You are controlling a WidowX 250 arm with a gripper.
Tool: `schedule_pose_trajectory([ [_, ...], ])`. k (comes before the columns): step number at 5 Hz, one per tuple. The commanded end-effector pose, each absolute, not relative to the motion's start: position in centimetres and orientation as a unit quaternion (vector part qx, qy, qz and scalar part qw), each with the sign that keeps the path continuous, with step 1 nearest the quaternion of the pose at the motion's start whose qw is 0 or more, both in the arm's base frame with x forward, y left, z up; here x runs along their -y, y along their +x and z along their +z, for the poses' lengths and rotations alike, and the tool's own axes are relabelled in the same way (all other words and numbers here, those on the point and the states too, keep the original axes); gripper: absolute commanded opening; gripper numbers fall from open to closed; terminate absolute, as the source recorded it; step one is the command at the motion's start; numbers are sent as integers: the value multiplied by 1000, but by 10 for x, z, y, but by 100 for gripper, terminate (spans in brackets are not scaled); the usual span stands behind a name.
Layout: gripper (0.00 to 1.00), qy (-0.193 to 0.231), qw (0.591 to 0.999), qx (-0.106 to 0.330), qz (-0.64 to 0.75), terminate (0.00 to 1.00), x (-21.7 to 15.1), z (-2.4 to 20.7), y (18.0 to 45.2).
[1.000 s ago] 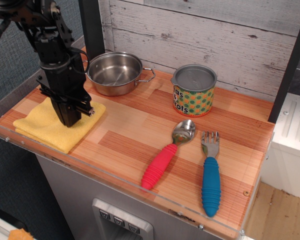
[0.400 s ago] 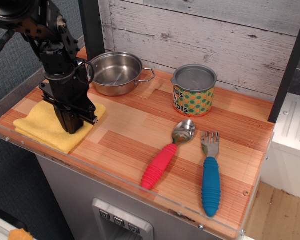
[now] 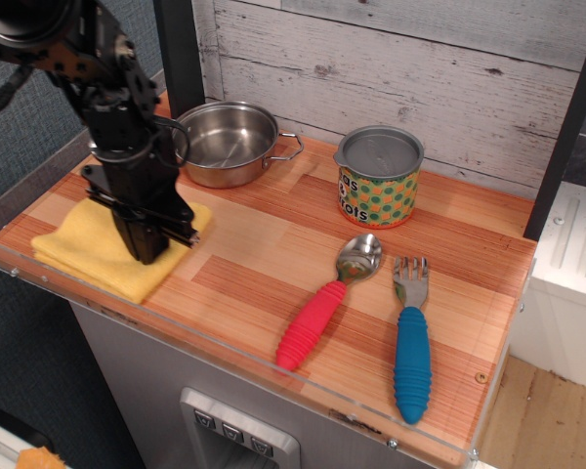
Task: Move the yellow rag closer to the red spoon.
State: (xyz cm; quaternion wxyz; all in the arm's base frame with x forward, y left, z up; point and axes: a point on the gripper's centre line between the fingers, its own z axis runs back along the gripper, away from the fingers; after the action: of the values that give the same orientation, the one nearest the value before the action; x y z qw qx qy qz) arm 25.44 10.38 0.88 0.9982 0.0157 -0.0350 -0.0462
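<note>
step: drag under way, judged | black gripper (image 3: 148, 249) pressed onto folded soft yellow rag (image 3: 88, 250) at front-left corner; fingers' state cannot be told | red-handled metal spoon (image 3: 326, 303) near front edge, well apart | next: slide rag right along front edge | steel pot (image 3: 225, 143), patterned tin (image 3: 378, 178), blue-handled fork (image 3: 411, 340) off path

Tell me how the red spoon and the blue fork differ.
The spoon has a red handle and a rounded bowl; the fork has a blue handle and tines. The spoon lies slanted, its bowl pointing up and right; the fork lies nearly straight, tines toward the wall. The spoon sits nearer the rag. Both have thick ribbed handles, metal heads, and lie flat, side by side.
</note>
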Motion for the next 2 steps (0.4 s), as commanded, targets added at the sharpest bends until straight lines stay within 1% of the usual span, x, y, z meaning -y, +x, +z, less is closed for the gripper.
schedule_pose_trajectory([
  [1, 0, 19, 996, 41, -71, 0, -81, 12, 257],
  [2, 0, 17, 997, 43, -68, 0, -74, 12, 256],
])
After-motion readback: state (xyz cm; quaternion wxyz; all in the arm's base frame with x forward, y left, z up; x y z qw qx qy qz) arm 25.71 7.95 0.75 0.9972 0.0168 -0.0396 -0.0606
